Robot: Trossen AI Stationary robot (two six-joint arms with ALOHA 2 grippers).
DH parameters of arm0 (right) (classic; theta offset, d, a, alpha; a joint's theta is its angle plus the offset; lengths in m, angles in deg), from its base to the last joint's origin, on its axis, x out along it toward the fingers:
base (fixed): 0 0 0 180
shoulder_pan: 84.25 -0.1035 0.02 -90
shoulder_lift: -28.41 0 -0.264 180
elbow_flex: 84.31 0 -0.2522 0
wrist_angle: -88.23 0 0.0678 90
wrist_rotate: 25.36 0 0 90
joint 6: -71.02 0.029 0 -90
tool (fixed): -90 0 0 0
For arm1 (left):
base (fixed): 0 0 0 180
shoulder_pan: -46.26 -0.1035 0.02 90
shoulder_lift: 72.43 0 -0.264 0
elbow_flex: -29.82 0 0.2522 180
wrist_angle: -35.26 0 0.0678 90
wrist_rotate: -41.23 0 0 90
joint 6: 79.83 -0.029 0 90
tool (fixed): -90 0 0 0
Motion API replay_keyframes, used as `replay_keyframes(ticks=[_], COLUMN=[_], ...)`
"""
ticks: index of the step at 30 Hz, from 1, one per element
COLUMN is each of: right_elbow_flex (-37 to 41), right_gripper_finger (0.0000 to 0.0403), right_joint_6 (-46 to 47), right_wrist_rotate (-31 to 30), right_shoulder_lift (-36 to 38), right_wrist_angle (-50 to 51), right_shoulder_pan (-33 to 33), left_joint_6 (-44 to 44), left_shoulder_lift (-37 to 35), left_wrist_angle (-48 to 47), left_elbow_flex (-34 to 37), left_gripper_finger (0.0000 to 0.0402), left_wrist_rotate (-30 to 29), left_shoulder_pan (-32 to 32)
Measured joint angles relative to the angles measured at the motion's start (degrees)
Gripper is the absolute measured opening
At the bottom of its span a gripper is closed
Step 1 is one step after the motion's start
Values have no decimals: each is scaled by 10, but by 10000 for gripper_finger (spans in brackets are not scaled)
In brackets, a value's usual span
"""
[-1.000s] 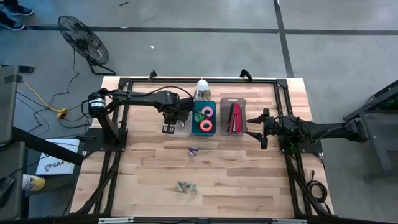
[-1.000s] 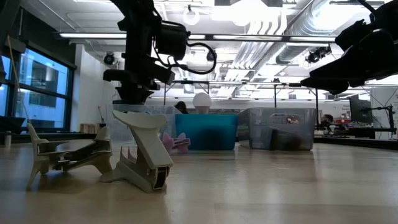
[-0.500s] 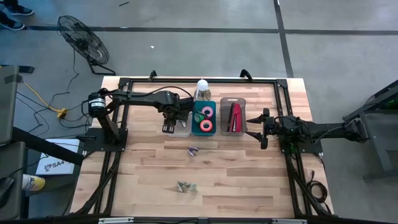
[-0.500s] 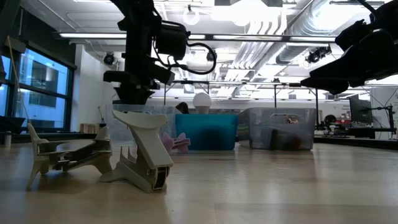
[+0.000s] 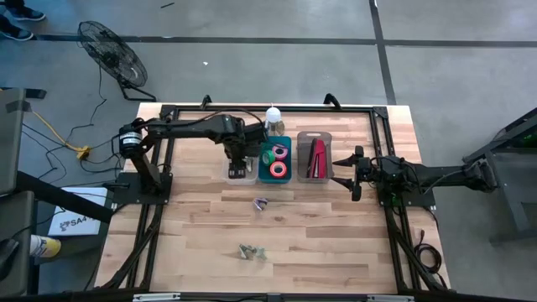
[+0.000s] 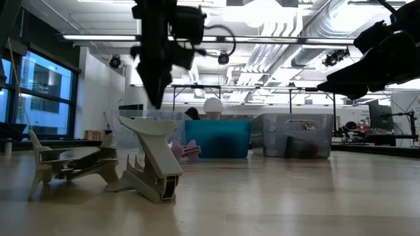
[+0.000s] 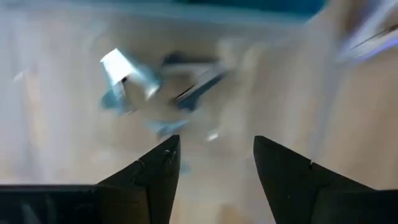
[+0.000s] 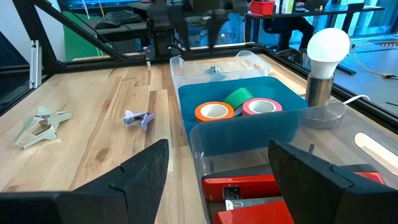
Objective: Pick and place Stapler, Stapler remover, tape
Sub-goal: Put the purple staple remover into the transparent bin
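Note:
My left gripper point(image 7: 214, 155) hangs open over the clear left bin point(image 5: 242, 174), fingers pointing down and nothing between them; it also shows in the high view point(image 5: 237, 161) and the low view point(image 6: 156, 98). A silvery stapler remover point(image 7: 130, 81) lies blurred on that bin's floor below it. The teal bin point(image 8: 273, 127) holds orange point(image 8: 213, 112), green point(image 8: 239, 98) and pink point(image 8: 261, 107) tape rolls. The red stapler point(image 5: 316, 158) lies in the clear right bin. My right gripper point(image 5: 350, 174) waits open to the right of the bins.
A purple stapler remover point(image 5: 261, 202) lies on the wood nearer than the bins, and pale ones point(image 5: 250, 250) lie nearer the table's front edge. A light bulb on a stand point(image 8: 328, 46) stands behind the teal bin. Bare wood spreads left and right of the removers.
My left gripper has risen straight up from the clear left bin and rolled about its own downward axis, so that in the low view it now shows narrow instead of broad. My right arm has kept still.

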Motion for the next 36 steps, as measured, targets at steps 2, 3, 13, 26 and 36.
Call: replay_keyframes(ticks=[2, 3, 13, 26, 36], right_elbow_flex=[0, 0, 0, 0, 0], right_gripper_finger=[268, 268, 268, 268, 268], right_joint_6=[0, 0, 0, 0, 0], right_wrist_rotate=[0, 0, 0, 0, 0], right_shoulder_lift=[0, 0, 0, 0, 0], right_wrist_angle=[0, 0, 0, 0, 0], right_shoulder_pan=[0, 0, 0, 0, 0], left_joint_6=[-2, -21, -201, -209, -209], left_shoulder_lift=[0, 0, 0, 0, 0], left_wrist_angle=[0, 0, 37, 160, 241], left_elbow_flex=[-16, -22, -26, 30, 99], left_gripper_finger=[200, 200, 200, 203, 269], left_wrist_rotate=[55, 78, 88, 58, 53], left_shoulder_pan=[5, 9, 107, 177, 185])
